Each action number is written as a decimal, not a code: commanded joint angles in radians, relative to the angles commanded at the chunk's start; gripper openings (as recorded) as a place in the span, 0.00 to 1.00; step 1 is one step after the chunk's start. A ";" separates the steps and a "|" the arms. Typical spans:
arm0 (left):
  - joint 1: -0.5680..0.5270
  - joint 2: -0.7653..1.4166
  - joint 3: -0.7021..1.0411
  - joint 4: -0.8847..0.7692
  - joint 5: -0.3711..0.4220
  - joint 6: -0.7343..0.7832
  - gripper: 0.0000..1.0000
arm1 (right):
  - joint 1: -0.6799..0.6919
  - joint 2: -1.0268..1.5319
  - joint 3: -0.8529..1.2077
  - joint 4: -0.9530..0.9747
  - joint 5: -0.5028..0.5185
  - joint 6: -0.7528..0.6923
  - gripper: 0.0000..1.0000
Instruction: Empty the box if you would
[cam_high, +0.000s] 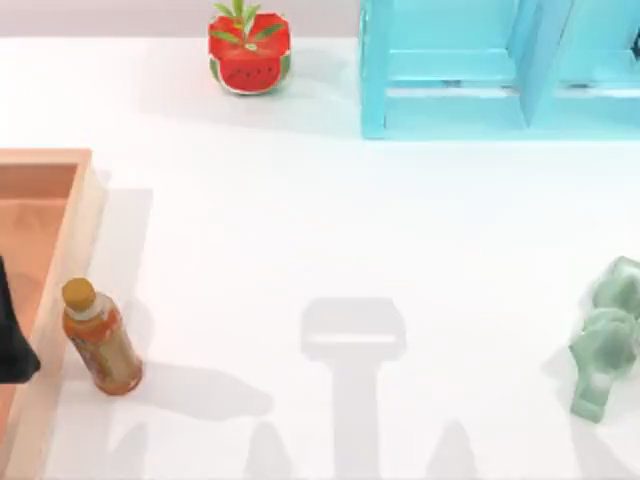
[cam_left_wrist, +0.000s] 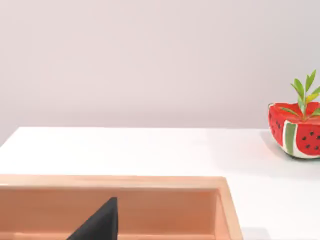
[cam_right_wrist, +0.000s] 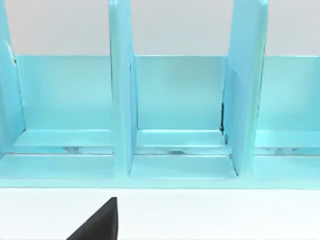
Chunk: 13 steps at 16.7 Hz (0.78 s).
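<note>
Box (cam_high: 85, 215) at left edge; bottle (cam_high: 100, 338) beside rim.

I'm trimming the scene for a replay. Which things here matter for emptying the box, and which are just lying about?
Job:
box
bottle, outside beside it
left gripper, over the box

Lying about:
watermelon pot
blue shelf
green figure

You look at made-up computer room, not real home: plain white table (cam_high: 400, 230), bare pale wall (cam_left_wrist: 150, 60), flat clean colors. Toy-like watermelon pot (cam_high: 249, 52) and blue shelf (cam_high: 470, 70) sit at back.
</note>
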 joint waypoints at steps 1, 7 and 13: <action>0.000 0.000 0.000 0.000 0.000 0.000 1.00 | 0.000 0.000 0.000 0.000 0.000 0.000 1.00; 0.039 0.161 0.146 -0.142 0.000 0.044 1.00 | 0.000 0.000 0.000 0.000 0.000 0.000 1.00; 0.140 0.639 0.515 -0.506 0.001 0.154 1.00 | 0.000 0.000 0.000 0.000 0.000 0.000 1.00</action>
